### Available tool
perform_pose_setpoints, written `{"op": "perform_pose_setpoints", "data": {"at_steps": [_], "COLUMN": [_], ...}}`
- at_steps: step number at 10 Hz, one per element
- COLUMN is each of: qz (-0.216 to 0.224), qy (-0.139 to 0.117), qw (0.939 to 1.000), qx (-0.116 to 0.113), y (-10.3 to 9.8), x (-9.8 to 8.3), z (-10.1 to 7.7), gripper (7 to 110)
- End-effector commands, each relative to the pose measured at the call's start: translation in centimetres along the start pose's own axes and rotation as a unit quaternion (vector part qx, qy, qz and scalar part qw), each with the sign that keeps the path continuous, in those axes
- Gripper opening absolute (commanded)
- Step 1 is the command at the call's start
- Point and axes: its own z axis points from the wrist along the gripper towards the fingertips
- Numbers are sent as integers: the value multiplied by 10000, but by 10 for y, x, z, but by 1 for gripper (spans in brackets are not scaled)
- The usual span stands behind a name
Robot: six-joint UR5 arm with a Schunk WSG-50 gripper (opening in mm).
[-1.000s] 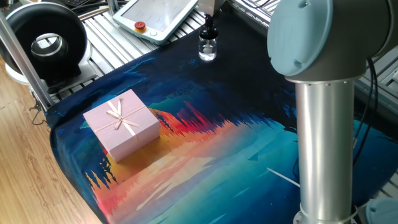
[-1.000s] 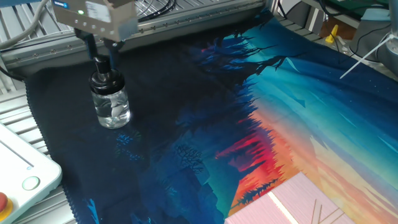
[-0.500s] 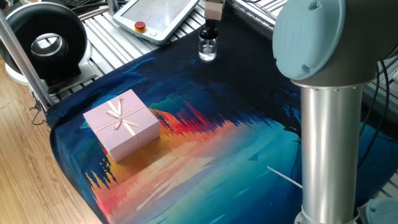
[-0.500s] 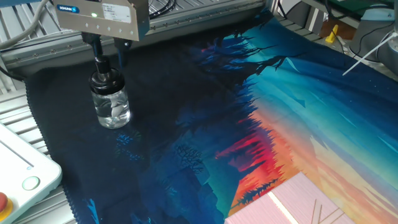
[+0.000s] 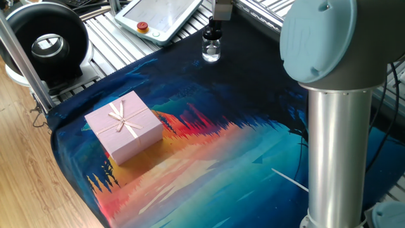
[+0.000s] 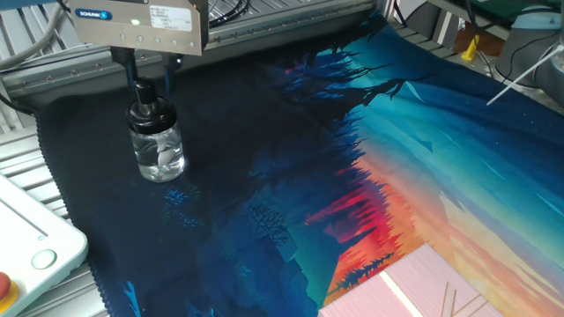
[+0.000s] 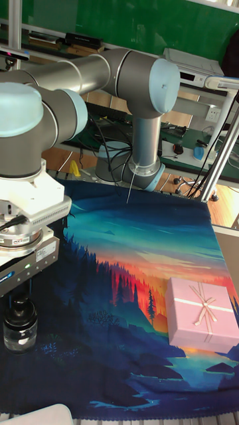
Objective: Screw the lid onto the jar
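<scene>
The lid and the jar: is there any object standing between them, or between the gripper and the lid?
Nothing visible stands in the way. The lid already sits on the neck of the jar, and the gripper is directly above it with its fingers down around the bulb top. The pink gift box lies far off.

Wood-plank floor (image 5: 25, 183), green wall (image 7: 99, 20), cluttered desks (image 7: 186, 136) behind.
</scene>
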Motion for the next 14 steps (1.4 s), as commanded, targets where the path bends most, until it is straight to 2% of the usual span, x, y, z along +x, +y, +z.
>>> {"op": "perform_pose_setpoints", "data": {"at_steps": [1, 4, 5, 9, 11, 12, 14], "qz": [-471, -610, -639, -824, -861, -862, -914], "qy": [-366, -515, -536, -797, -1046, -1081, -1431], "qw": [9982, 9968, 9965, 9934, 9908, 9904, 9854], "qx": [-8, -4, 47, -32, -80, -47, -118], "y": [-2, -1, -3, -2, -2, -4, -3], "x": [-16, -21, -18, -10, -15, -14, -19], "z": [-4, -8, -10, -10, -9, -10, -9], "gripper": [44, 44, 44, 44, 44, 44, 44]}}
